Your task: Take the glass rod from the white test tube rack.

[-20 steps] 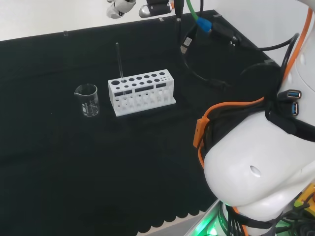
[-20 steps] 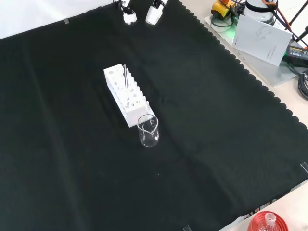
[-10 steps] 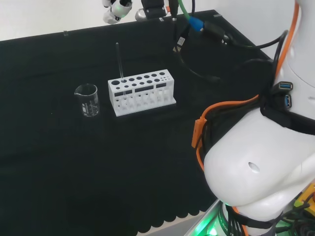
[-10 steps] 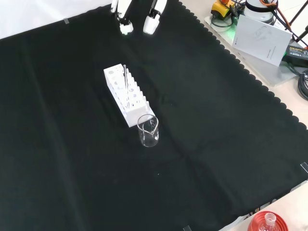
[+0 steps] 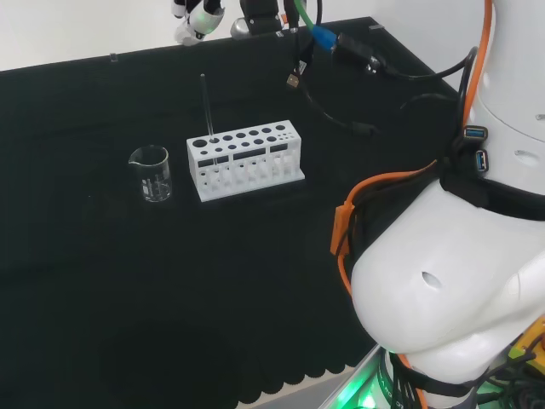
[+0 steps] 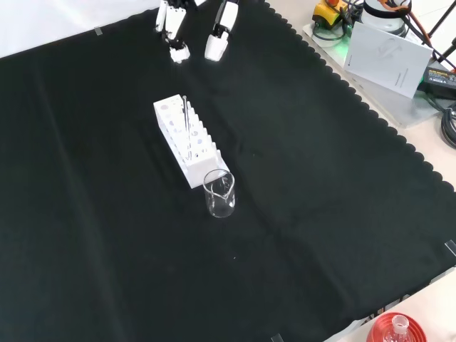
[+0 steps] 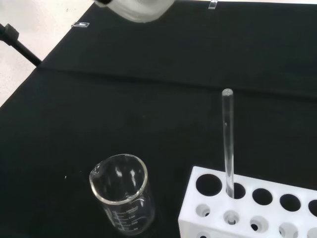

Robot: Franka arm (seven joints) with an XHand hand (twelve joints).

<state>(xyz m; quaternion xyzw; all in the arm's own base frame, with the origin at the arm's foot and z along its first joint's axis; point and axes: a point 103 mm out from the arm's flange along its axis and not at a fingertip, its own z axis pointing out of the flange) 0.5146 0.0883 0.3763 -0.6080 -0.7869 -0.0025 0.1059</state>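
A white test tube rack [image 5: 247, 162] [image 6: 187, 142] [image 7: 257, 208] stands mid-cloth. The clear glass rod [image 5: 205, 106] [image 6: 186, 114] [image 7: 228, 144] stands upright in a hole at the rack's end nearest the beaker. The hand [image 5: 194, 15] [image 6: 173, 28] hangs at the top edge of the head and front views, its fingers partly curled and close together, holding nothing. It is apart from the rod, beyond the rack's far end in the front view. A blurred white part of the hand [image 7: 136, 7] shows in the wrist view.
A small clear beaker [image 5: 152, 173] [image 6: 219, 194] [image 7: 124, 198] stands beside the rack's rod end. Cables [image 5: 341, 51] trail from the arm in the head view. A sheet of paper [image 6: 388, 50] and a red ribbed stand [image 6: 395, 329] lie off the cloth.
The hand has come down and nearer the rack: lower in the front view, leftward in the head view. Rod, rack and beaker have not moved.
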